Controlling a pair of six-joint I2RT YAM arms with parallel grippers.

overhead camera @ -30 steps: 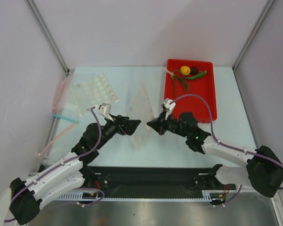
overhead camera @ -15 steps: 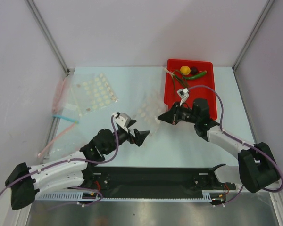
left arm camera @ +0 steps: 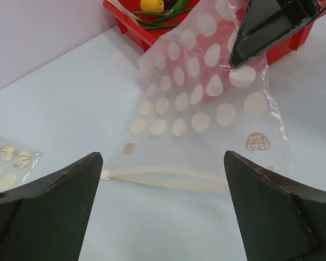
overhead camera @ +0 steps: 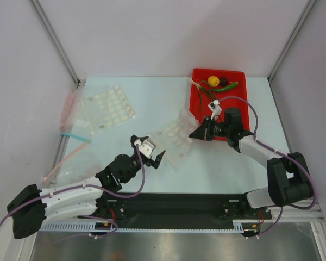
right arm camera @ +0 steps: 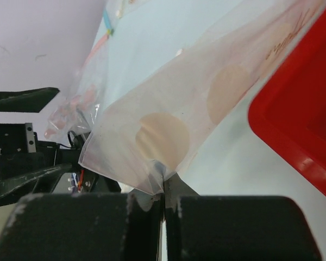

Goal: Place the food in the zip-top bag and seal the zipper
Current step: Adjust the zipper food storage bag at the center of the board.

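The dotted zip-top bag (overhead camera: 175,136) hangs from my right gripper (overhead camera: 194,133), which is shut on its upper corner (right arm camera: 164,182); its lower edge rests on the table. In the left wrist view the bag (left arm camera: 198,103) faces me, with its pale zipper strip (left arm camera: 168,176) along the near edge and a small white slider (left arm camera: 104,175) at the left end. My left gripper (overhead camera: 155,157) is open and empty just short of that edge (left arm camera: 162,182). The food lies in the red tray (overhead camera: 233,117): yellow lemon (overhead camera: 212,81), maroon ball (overhead camera: 224,81), green chili (overhead camera: 229,87), thin stalks (overhead camera: 202,90).
A flatter dotted bag (overhead camera: 107,106) lies at the back left. Plain clear bags with pink (overhead camera: 69,109) and blue strips (overhead camera: 74,136) lie along the left wall. The red tray's near rim (right arm camera: 296,141) is right beside the held bag.
My right gripper has carried the bag right, toward the red tray. My left gripper has sunk a little and stands open, apart from the bag.
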